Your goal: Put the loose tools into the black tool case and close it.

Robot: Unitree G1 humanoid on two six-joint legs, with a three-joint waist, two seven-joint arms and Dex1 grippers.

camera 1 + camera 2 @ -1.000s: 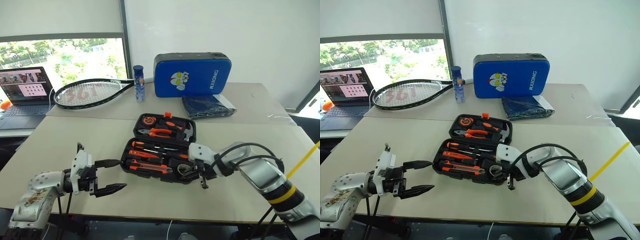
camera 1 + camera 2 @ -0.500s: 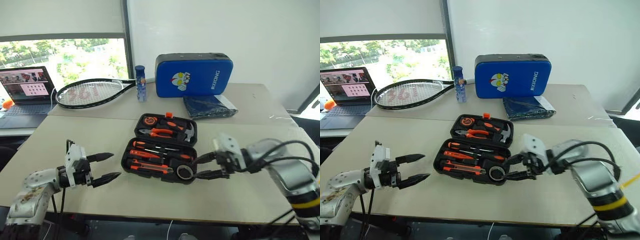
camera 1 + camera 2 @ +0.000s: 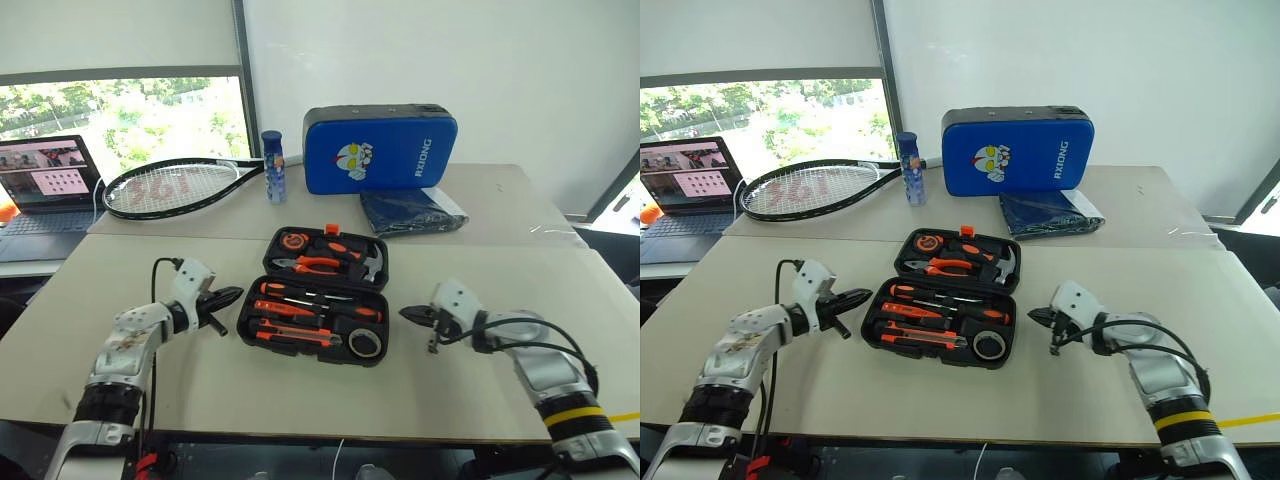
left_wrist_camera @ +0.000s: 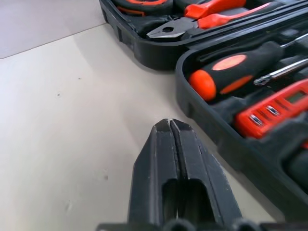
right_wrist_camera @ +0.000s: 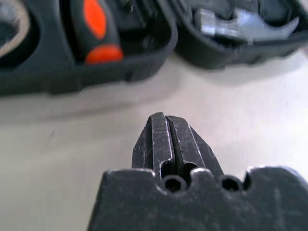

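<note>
Right wrist view: hammer (image 5: 250, 26) in black tool case (image 5: 96, 72) cut off, blurred.

Head pair high over the table (image 3: 300, 390), facing down; wrist cameras low, close beside the shared tool case (image 3: 318, 310) (opposite ends).

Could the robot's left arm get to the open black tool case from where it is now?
Probably yes. The left end effector, fingers shut and empty, sits just beside the left edge of the open black plastic tool case, apart from it, with bare beige table between them and nothing in the way.
</note>
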